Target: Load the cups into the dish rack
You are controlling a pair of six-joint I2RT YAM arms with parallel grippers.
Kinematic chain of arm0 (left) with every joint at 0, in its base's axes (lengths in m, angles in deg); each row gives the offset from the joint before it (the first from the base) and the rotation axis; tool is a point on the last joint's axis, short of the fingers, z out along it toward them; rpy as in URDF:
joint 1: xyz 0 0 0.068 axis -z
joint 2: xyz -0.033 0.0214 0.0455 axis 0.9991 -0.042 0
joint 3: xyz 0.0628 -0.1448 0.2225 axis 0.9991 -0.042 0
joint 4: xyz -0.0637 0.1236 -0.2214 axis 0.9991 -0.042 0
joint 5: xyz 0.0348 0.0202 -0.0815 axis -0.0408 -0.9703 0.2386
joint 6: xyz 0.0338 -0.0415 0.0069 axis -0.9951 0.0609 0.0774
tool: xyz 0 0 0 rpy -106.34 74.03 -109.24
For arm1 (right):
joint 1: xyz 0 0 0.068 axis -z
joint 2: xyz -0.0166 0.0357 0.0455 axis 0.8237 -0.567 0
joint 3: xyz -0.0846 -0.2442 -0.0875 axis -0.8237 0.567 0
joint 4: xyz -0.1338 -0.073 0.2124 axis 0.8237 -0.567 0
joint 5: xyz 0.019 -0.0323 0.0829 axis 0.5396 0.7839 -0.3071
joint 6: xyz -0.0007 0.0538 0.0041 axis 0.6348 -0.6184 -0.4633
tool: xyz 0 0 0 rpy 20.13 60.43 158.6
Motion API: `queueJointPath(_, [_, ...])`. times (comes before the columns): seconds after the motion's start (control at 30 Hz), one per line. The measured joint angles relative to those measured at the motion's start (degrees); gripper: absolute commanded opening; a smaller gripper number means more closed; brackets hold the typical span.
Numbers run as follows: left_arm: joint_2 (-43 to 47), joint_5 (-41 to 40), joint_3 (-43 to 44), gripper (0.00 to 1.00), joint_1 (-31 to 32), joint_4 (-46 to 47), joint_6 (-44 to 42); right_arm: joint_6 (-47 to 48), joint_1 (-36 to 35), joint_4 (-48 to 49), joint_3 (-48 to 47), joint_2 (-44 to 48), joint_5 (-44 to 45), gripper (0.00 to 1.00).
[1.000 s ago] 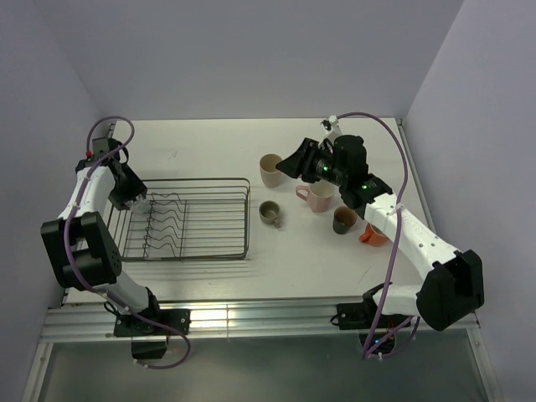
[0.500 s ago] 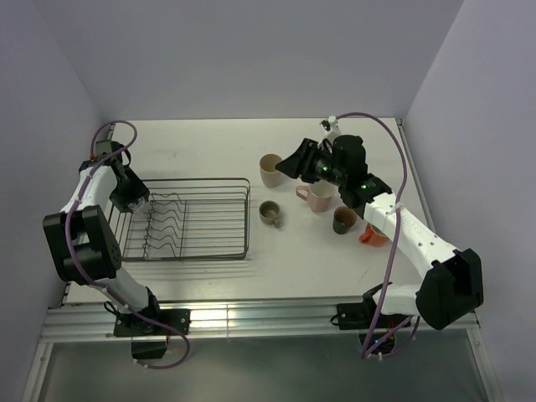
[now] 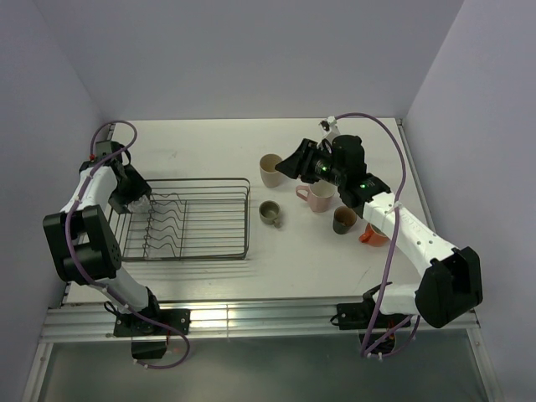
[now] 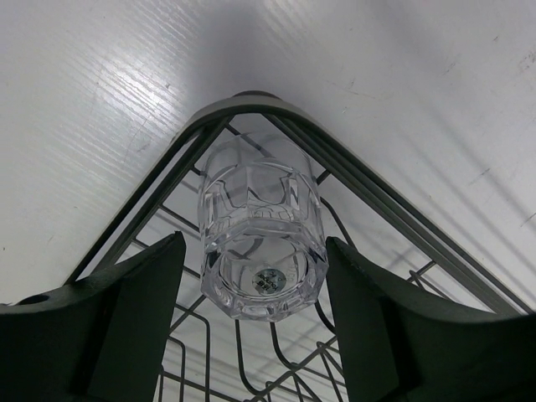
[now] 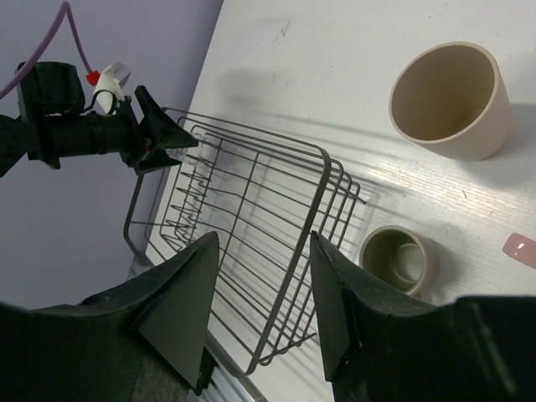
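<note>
Left gripper point(image 4: 254, 247) fingers apart, straddling clear glass point(image 4: 261, 209), gaps on both sides. Glass sits in far-left corner of dish rack point(image 4: 243, 102). Right gripper point(image 5: 264, 239) half open, empty, above table point(image 3: 209, 151) near beige tumbler point(image 5: 452, 100). Olive-green cup point(image 5: 400, 260), pink mug point(image 3: 318, 197), dark brown mug point(image 3: 342, 220), orange mug point(image 3: 373, 236) on table right of rack.

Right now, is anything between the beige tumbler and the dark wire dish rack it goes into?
Nothing visible: bare table separates the beige tumbler from the dark wire dish rack. The small olive-green cup stands beside that path, not on it.
</note>
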Motion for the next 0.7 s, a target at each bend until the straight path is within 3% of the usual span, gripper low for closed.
queueJointPath(0.33, [1.07,0.0,0.0,0.74,0.0,-0.13,0.0,0.0,0.0,0.0,0.0,0.0,-0.07,0.55])
queueJointPath(0.7, [10.91,-0.52,1.38,0.74,0.0,-2.54,-0.02,0.26,0.0,-0.02,0.0,-1.84,0.07,0.55])
